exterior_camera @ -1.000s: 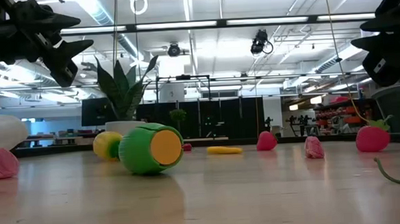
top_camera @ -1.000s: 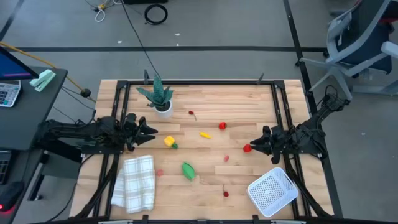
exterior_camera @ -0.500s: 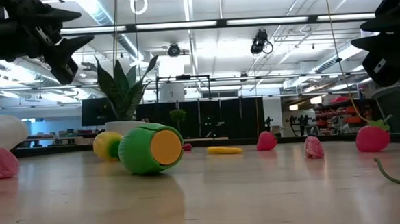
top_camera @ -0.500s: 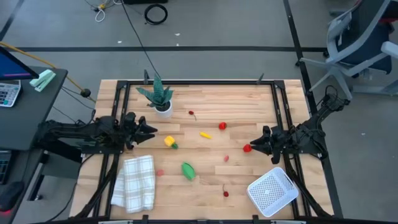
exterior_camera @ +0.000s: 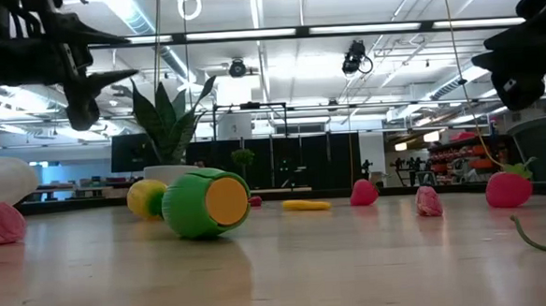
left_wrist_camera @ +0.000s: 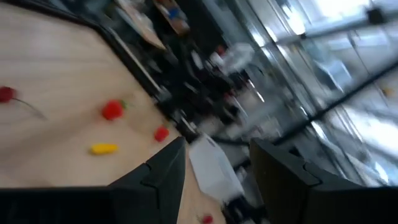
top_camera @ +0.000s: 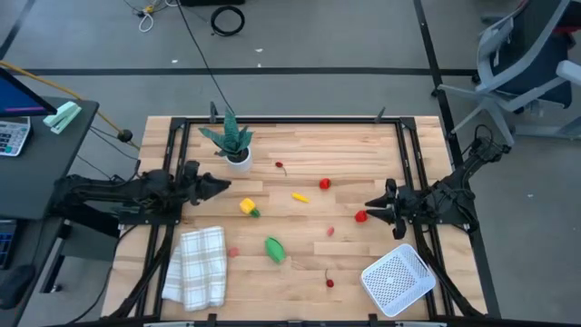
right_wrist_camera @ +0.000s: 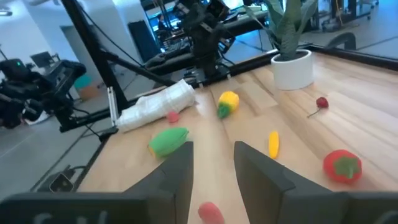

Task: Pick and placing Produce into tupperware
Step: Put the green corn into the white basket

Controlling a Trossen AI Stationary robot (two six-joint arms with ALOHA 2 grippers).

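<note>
The tupperware (top_camera: 398, 279) sits empty at the worktop's (top_camera: 300, 154) front right corner, and all the produce lies outside it, scattered across the wood. Taking the tupperware as the landmark: a red piece (top_camera: 329, 282) lies just to its left, the green piece (top_camera: 274, 248) farther left, and a pale red bit (top_camera: 330, 231) up and to the left. A red fruit (top_camera: 360, 216) lies above the tupperware's left end, right at the tip of the right gripper (top_camera: 370, 207), which hovers above the tupperware with its jaws spread and holding nothing. A small yellow piece (top_camera: 300, 196), a yellow-and-green piece (top_camera: 248, 208) and a red tomato (top_camera: 325, 183) lie farther up and left, mid-worktop; a tiny cherry (top_camera: 280, 166) is beyond them near the plant (top_camera: 231, 138). A folded cloth (top_camera: 198, 265) lies far left of the tupperware. The left gripper (top_camera: 222, 184) hangs at the far left side, above the cloth, jaws spread and empty.
</note>
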